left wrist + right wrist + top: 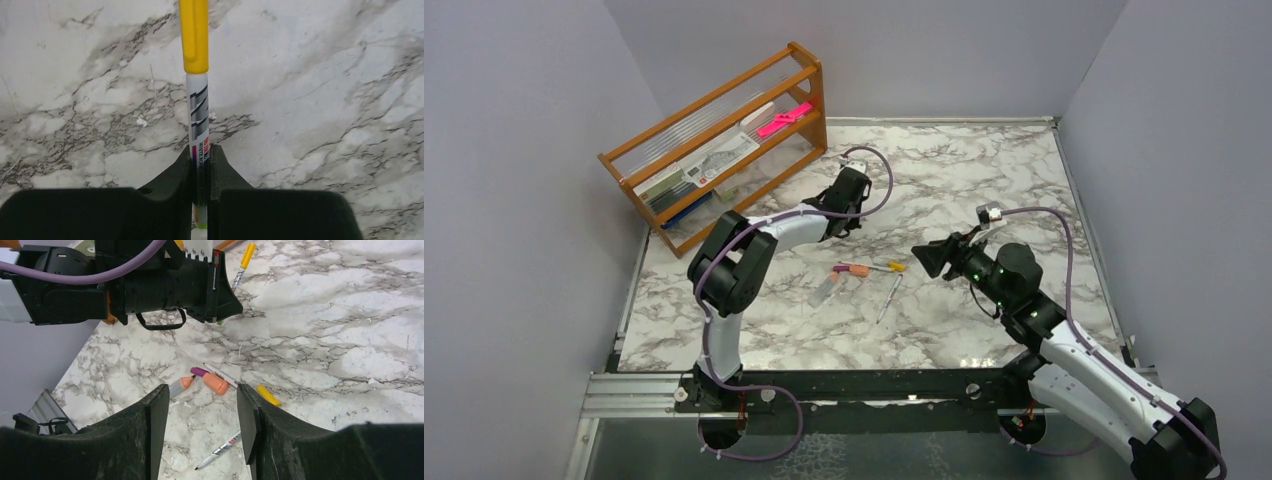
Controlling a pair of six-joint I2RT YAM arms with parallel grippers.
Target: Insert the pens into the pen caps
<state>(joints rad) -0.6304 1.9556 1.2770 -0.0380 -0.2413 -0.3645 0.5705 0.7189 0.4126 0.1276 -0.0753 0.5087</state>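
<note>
Left gripper is pinched narrow on a white-barrelled pen. The capped end is yellow and runs off the top of the left wrist view, and the near end is buried between the fingers. From overhead that pen is hidden under the arm. Right gripper stands wide with nothing between its fingers, hovering over the marble table. Below it lies an orange-tipped pen. A purple end meets an orange-pink cap, seated or not I can't tell. A yellow piece peeks past the right finger, and a bare pen is partly hidden
</note>
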